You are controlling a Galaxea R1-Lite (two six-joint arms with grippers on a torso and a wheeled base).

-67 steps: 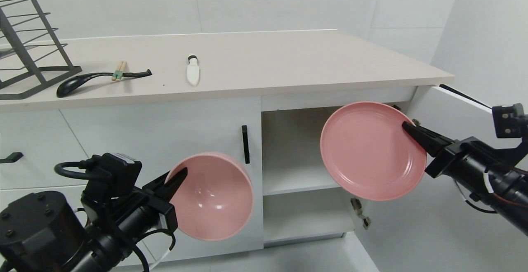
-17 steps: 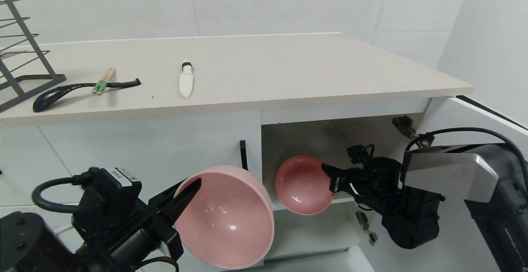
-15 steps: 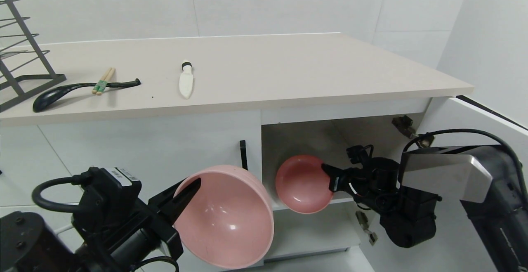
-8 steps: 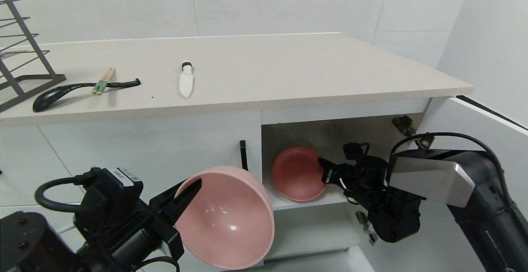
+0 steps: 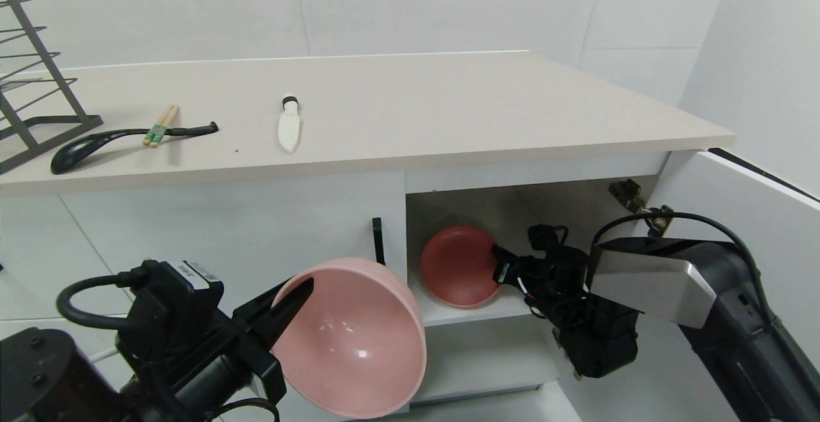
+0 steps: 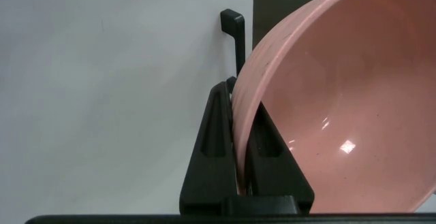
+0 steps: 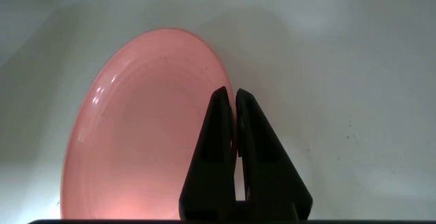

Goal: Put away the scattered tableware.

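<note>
A long pale tabletop (image 5: pixel 448 108) runs across the scene, and below it stands a white cupboard (image 5: pixel 461 207) with its right-hand door swung open. This cupboard is the reference for everything else. Just outside it, in front of its closed left door, a large pink bowl (image 5: pixel 359 345) hangs tipped on its side. The left claw (image 5: pixel 301 287) is pinched tight over the bowl's rim, one finger inside and one outside, probably parked there until the opening is free. Inside the cupboard, a smaller pink plate (image 5: pixel 458 265) tilts over the upper shelf (image 5: pixel 442 312), gripped at its right rim by the right claw (image 5: pixel 496 262), whose fingers are closed on it. The edge grip probably lets the plate slide in flat and low. Its lower edge seems to meet the shelf, though the dim interior makes that unsure. Above the cupboard and off to the left, a black ladle (image 5: pixel 83 146), a white knife (image 5: pixel 289 124) and chopsticks (image 5: pixel 160 126) wait on the tabletop. Seconds ago the plate was held outside the opening; since then it has gone deeper and lower, while the bowl has barely shifted.
</note>
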